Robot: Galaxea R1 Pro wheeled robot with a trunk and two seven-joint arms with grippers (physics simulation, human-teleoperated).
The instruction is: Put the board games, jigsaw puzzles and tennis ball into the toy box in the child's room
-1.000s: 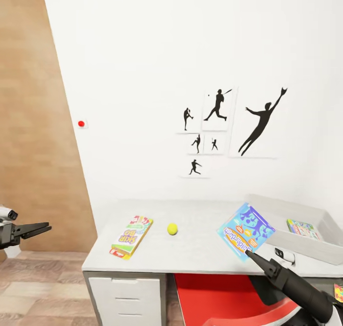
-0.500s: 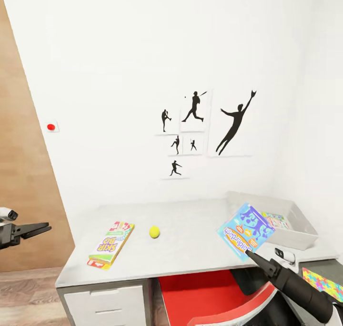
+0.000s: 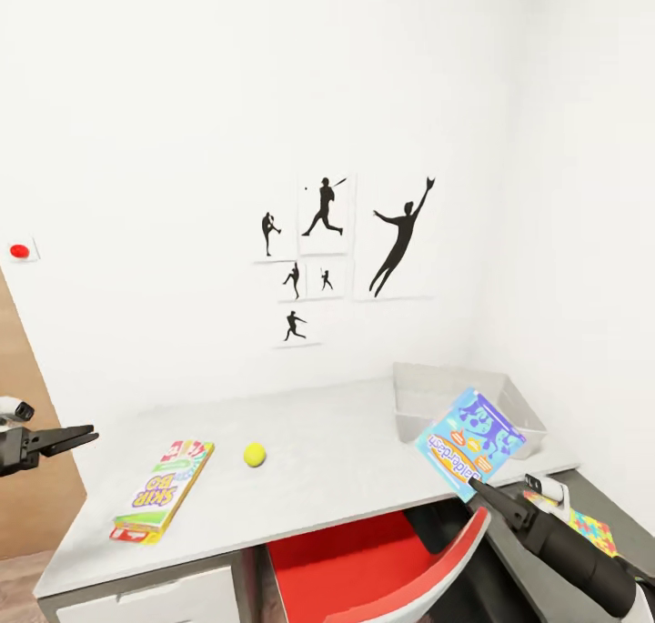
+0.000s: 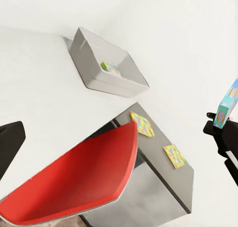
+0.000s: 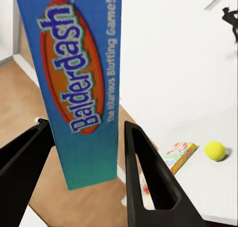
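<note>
Head view: right claw (image 3: 479, 489) clamps a blue Balderdash game (image 3: 470, 442) by its lower edge, raised above the surface (image 3: 346, 459), likely to clear the toy box (image 3: 464, 405) rim. Left claw (image 3: 77, 438) wide open, empty. Skip-Bo game (image 3: 162, 489) and ball (image 3: 255, 455) lie apart.

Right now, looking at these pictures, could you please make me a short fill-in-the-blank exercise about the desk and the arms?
1. The right gripper holds a blue game box lettered ____.
2. On the desk, the yellow-green ball lies between the SKIP-BO box and the grey ____.
3. The chair under the desk is ____ in colour.
4. Two puzzle sheets lie on the ____ grey part of the desk.

Missing words: Balderdash; bin; red; dark
</note>
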